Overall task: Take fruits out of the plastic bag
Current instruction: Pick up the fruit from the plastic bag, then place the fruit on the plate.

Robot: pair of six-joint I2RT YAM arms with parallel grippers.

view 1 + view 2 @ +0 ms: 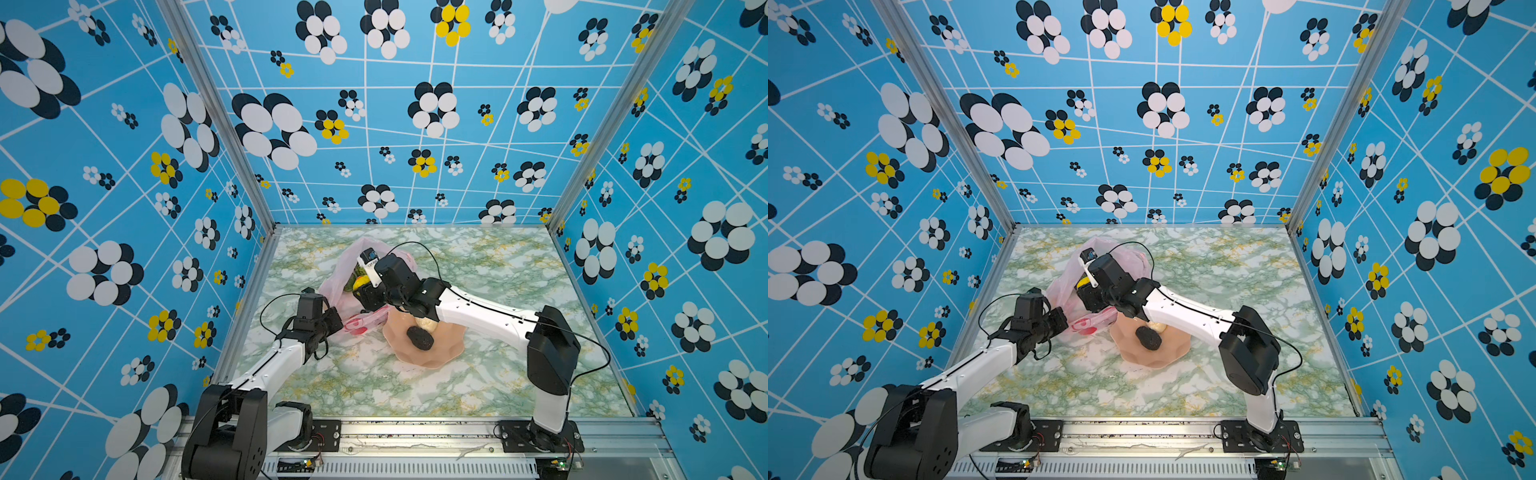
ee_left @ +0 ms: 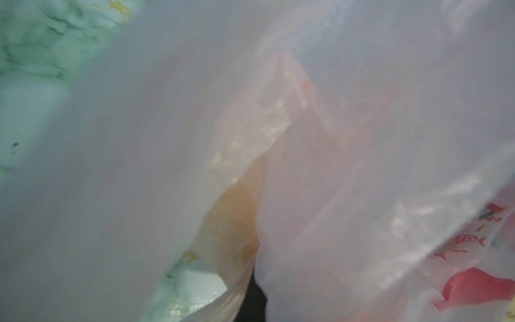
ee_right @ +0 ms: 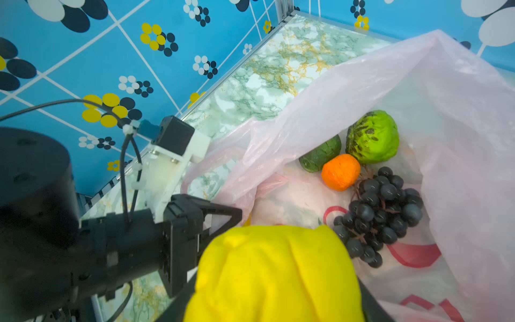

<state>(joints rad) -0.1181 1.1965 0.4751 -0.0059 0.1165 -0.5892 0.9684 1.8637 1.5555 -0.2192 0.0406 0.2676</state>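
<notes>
Plastic bag (image 1: 330, 289), pink and crinkly: slumped on the marbled tabletop (image 1: 498, 374), mouth gaping. At bag's left rim: left pincer (image 1: 337, 323), clamped shut on a fold of the film. Inside bag, from the right wrist view: dark green avocado (image 3: 320, 157) touching orange (image 3: 340, 172); bumpy green fruit (image 3: 373, 136) just beside both; grape bunch (image 3: 381, 217) beside orange. Within bag's opening: right pincer (image 1: 362, 291), gripping yellow ridged fruit across its width; clear of the film or not, cannot tell. Just right of bag, by its red-printed edge: peach scalloped plate (image 1: 440, 353), carrying a dark rough fruit (image 1: 420, 338) and a pale piece (image 1: 428, 324), the latter half hidden under right arm (image 1: 478, 316).
</notes>
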